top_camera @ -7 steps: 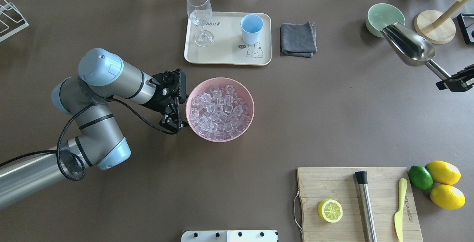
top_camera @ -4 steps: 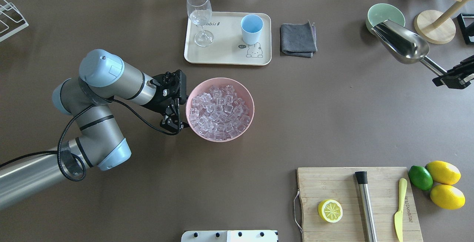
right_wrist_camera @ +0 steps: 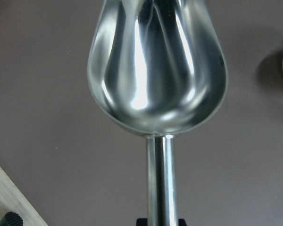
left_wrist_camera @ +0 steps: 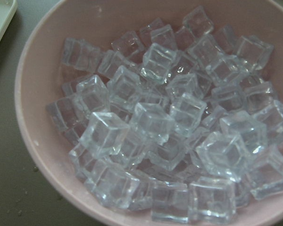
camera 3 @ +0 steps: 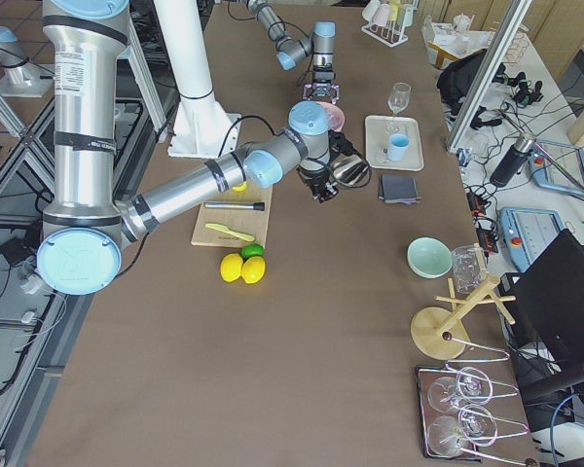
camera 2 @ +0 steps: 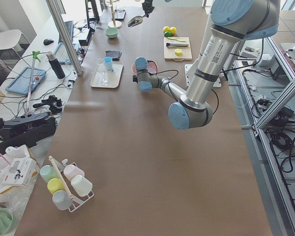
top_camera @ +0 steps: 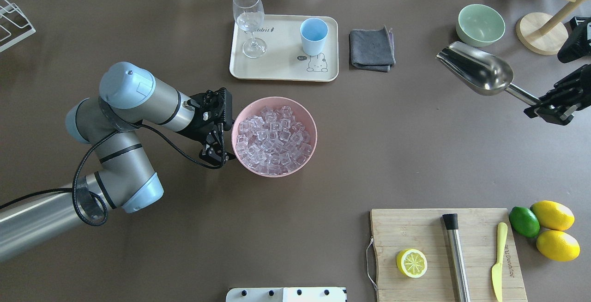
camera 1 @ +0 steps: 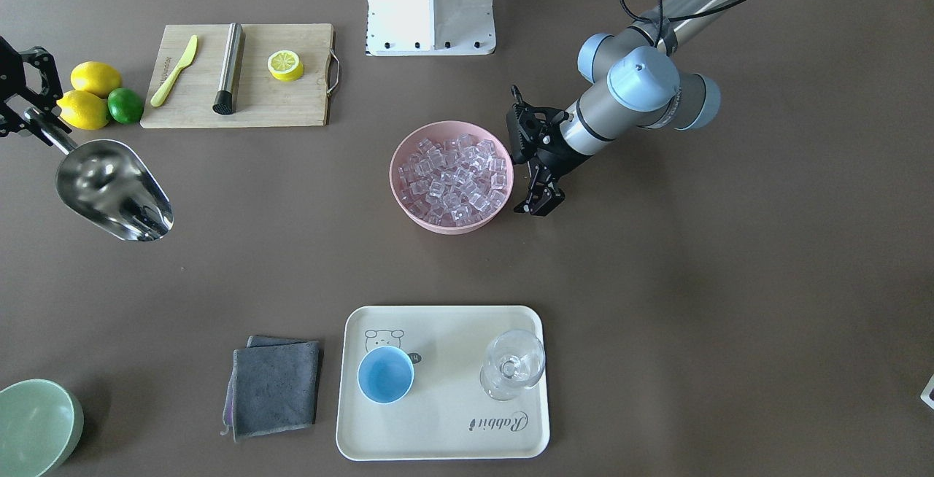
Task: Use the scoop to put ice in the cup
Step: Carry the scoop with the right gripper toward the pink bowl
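Note:
The ice is a heap of clear cubes filling a pink bowl at mid-table. The light-blue cup stands upright and empty on a cream tray. My right gripper is shut on the thin handle of the silver scoop, which hangs empty over the table far right of the bowl. My left gripper hangs just outside the bowl's left rim; its fingers look apart and hold nothing.
A stemmed glass shares the tray. A grey cloth lies beside it, and a pale-green bowl sits behind the scoop. Near right is a cutting board with a lemon half, steel cylinder and yellow knife, beside whole lemons and a lime.
My right gripper has carried the scoop leftward and toward the robot, off the pale-green bowl. The left arm has stayed still by the pink bowl.

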